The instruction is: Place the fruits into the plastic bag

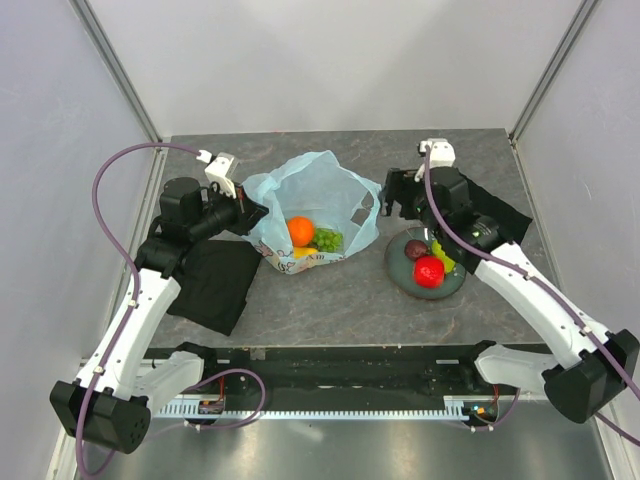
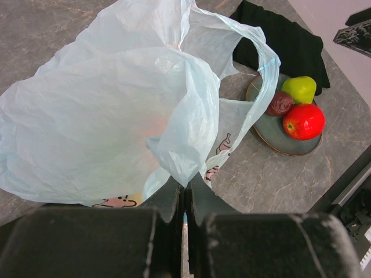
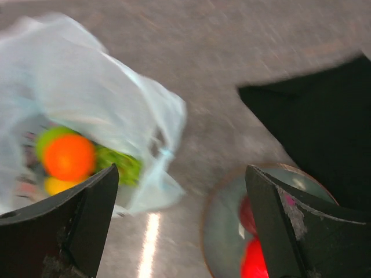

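Left arm [image 1: 135, 310], right arm [image 1: 545, 295]: white links, black joints, purple cables [image 1: 100, 185] (looped); left end effector [image 2: 185, 194] matte black.

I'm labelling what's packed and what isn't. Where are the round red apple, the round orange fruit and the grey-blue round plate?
round red apple [image 2: 303, 121]: left wrist view, centre of its skin.
round orange fruit [image 1: 300, 231]: top external view, its upper side.
grey-blue round plate [image 2: 269, 132]: left wrist view, bare surface.

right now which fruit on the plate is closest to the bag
The dark purple one, on the bag-side edge of the plate; the red apple and green apple sit farther from the bag.
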You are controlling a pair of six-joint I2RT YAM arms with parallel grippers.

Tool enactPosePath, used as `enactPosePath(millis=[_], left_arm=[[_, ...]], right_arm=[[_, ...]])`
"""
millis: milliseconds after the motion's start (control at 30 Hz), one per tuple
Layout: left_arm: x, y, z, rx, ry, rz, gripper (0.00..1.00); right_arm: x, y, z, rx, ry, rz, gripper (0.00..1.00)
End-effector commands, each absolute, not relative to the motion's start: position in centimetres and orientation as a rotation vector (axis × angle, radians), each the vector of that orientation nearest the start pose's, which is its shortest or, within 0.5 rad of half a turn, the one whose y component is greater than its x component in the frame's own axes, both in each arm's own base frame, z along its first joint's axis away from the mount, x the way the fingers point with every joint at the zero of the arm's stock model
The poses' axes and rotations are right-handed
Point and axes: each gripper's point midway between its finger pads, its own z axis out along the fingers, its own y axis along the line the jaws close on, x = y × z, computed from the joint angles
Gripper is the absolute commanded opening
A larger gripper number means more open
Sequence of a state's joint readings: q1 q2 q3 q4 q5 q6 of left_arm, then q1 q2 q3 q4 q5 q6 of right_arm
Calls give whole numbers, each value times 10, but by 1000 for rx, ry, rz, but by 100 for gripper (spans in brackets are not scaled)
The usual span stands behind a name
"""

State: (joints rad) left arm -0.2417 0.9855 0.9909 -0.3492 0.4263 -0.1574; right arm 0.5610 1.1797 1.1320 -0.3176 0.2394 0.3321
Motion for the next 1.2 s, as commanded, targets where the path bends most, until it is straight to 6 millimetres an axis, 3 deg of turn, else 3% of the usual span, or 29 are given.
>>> enactPosePath(millis=[0, 133, 333, 433, 633, 800, 900, 933, 1000, 1067, 1167], left_arm=[[294, -156, 284, 410, 1866, -680, 2], [294, -156, 285, 410, 1864, -680, 1], [295, -158, 282, 410, 1875, -689, 1], [295, -158, 281, 410, 1877, -689, 1], [296, -156, 282, 406, 1875, -678, 1], [296, -157, 282, 407, 1874, -682, 2], [296, -157, 282, 407, 1876, -685, 1], [295, -157, 282, 408, 1874, -683, 2], [295, -156, 282, 407, 1872, -682, 2], [295, -157, 283, 408, 1869, -682, 2], [294, -157, 284, 407, 1870, -687, 2]], right_arm=[[305, 126, 192, -13, 2261, 68, 96], [273, 111, 155, 17, 2405, -1, 93], [250, 90, 132, 89, 2458, -86, 94], [251, 79, 127, 111, 2446, -170, 96], [261, 86, 96, 83, 2513, -159, 96], [271, 81, 86, 96, 2510, -174, 96], [274, 84, 80, 90, 2519, -149, 88], [275, 85, 81, 89, 2521, -142, 76], [273, 87, 82, 80, 2530, -131, 67], [269, 85, 89, 74, 2538, -139, 56], [261, 92, 115, 44, 2542, -52, 47]])
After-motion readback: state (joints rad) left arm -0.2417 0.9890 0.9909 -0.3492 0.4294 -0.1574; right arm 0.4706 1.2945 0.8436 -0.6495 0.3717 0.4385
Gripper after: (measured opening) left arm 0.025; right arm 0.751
